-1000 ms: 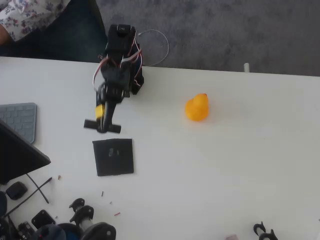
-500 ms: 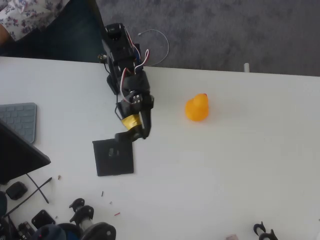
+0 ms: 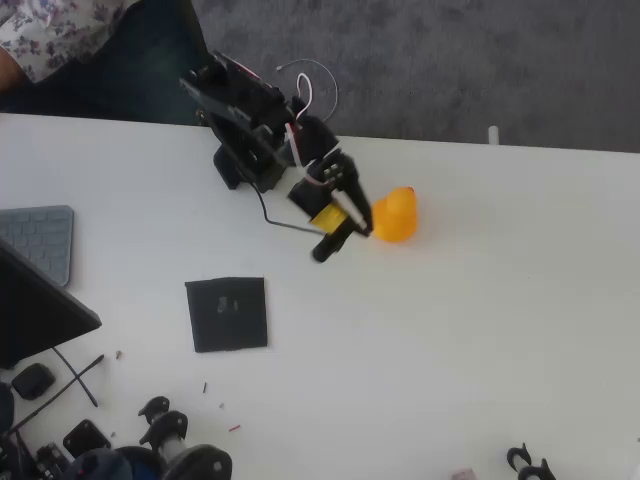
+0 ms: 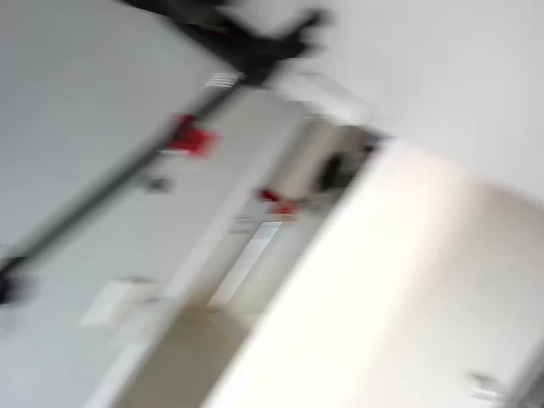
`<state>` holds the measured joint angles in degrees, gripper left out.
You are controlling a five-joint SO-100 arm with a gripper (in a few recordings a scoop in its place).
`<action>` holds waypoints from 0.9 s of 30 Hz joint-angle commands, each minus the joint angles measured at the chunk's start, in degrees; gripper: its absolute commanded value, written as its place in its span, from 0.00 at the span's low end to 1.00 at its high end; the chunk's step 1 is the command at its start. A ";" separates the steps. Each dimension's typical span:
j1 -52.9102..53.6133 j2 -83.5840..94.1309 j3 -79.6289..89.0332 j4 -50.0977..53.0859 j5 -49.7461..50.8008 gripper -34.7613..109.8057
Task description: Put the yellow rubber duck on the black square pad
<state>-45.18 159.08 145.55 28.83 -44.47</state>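
In the overhead view the yellow rubber duck (image 3: 395, 215) sits on the white table, right of centre, with its red beak mark at its top right. My gripper (image 3: 345, 242) hangs just left of the duck, and its black fingers look spread and open with nothing between them. One finger (image 3: 358, 212) lies close against the duck's left side. The black square pad (image 3: 227, 313) lies flat and bare to the lower left, well apart from the gripper and the duck. The wrist view is motion-blurred and shows neither thing clearly.
A grey keyboard (image 3: 40, 240) and a dark slanted panel (image 3: 35, 310) sit at the left edge. Small black parts (image 3: 150, 440) clutter the bottom left, and more black bits (image 3: 530, 462) lie at the bottom right. A person (image 3: 50, 30) sits beyond the table's far edge (image 3: 500, 145).
The arm has swung from above the pad to the right, bringing the gripper up beside the duck. The duck and the pad have not moved.
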 commanded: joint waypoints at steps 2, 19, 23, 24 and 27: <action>-10.55 1.85 -1.49 5.27 -0.44 0.25; -23.12 1.93 -1.93 27.51 -0.44 0.25; -26.63 2.02 -2.20 27.42 -0.44 0.25; -27.69 2.02 -2.20 27.42 -0.44 0.25; -31.64 2.02 -2.20 27.42 -0.44 0.25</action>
<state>-72.77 160.05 145.46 55.72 -44.03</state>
